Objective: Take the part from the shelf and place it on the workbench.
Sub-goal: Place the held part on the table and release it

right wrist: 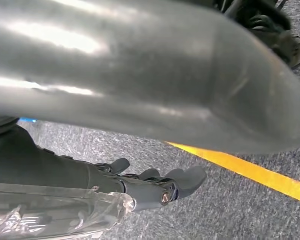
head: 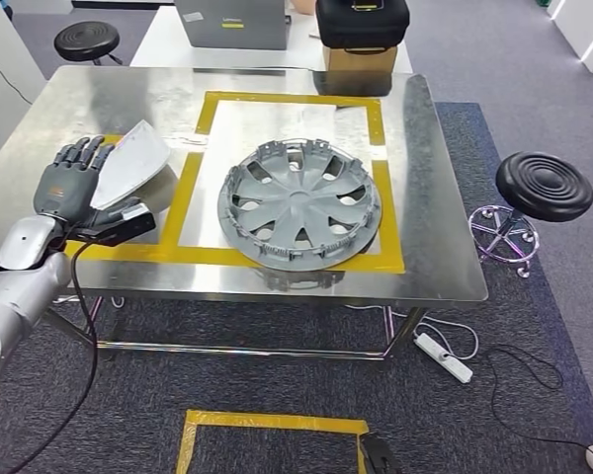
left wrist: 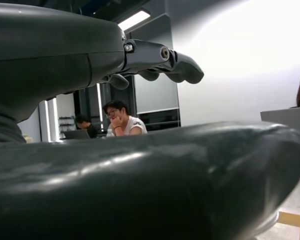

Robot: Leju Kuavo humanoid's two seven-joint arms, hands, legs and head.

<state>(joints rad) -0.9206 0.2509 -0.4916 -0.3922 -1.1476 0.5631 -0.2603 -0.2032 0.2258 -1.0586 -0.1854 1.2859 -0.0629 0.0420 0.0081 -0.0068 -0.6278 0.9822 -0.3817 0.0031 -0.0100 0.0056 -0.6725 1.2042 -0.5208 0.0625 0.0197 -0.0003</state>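
Note:
The part, a grey wheel cover, lies flat on the shiny metal workbench, inside a rectangle of yellow tape. My left hand hovers over the bench's left edge, well left of the cover, fingers stretched out and apart, holding nothing. A white, roughly triangular patch shows just beyond its fingertips; it is a sheet-like object, not a reflection. In the left wrist view the fingers stand away from the thumb with nothing between. My right hand hangs over grey carpet, fingers extended, holding nothing.
A black stool stands right of the bench, another at the back left. Behind the bench are a black case on a box and a grey laptop. A power strip and cables lie on the carpet. Seated people are far off.

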